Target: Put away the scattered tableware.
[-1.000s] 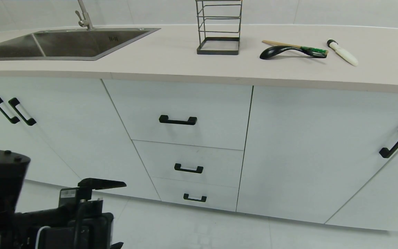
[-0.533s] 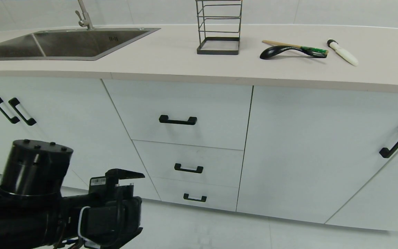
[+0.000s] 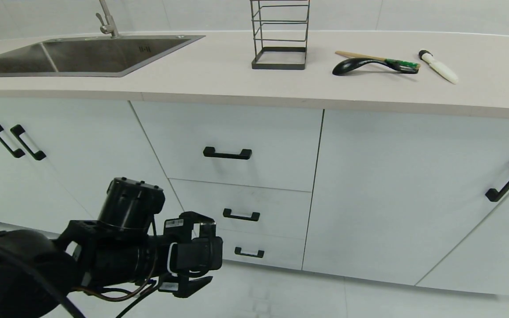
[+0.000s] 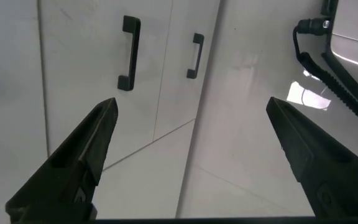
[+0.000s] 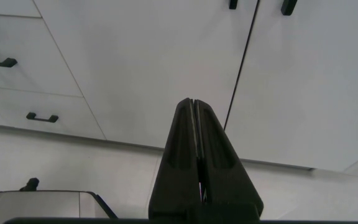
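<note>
Left claw [image 3: 200, 251] spread wide, empty; right claw [image 5: 192, 112] pressed together, empty.

Sink [image 3: 95, 55] left in counter [image 3: 219, 81], rack [image 3: 279, 66] middle, ladle [image 3: 351, 66] right of it, perhaps brush [image 3: 440, 70] beyond

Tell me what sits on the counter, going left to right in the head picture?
sink → wire rack → black spoon → white utensil with a black tip
</note>
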{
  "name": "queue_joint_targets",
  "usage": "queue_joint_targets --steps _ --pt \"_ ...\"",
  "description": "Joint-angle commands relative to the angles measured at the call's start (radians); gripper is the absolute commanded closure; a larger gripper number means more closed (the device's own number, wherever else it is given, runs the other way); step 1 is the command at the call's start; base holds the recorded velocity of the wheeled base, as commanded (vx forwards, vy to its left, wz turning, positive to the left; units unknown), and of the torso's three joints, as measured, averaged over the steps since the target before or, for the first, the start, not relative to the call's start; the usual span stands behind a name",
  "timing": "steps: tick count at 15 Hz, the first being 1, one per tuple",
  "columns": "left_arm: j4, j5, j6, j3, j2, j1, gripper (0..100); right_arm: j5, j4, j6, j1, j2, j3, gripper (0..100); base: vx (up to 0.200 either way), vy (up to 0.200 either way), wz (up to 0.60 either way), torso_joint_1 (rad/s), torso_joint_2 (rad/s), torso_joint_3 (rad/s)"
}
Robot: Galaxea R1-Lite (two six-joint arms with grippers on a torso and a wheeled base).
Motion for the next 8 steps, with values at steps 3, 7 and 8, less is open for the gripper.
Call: queue_joint_targets --steps 3,7,8 --pt "-0.062 0.002 -0.021 -0.008 0.160 0.000 0 -0.001 0.000 0.000 0.000 0.001 0.000 100 0.000 0.000 0.00 0.000 0.00 0.000" --pt "-0.140 0.005 -0.043 -0.055 0.276 0.000 0 0.001 0.000 0.000 0.000 0.001 0.000 100 0.000 0.000 0.00 0.000 0.00 0.000" --pt "-0.154 0.007 -0.050 -0.083 0.309 0.000 0 0.001 0.000 0.000 0.000 0.001 0.000 100 0.000 0.000 0.00 0.000 0.00 0.000"
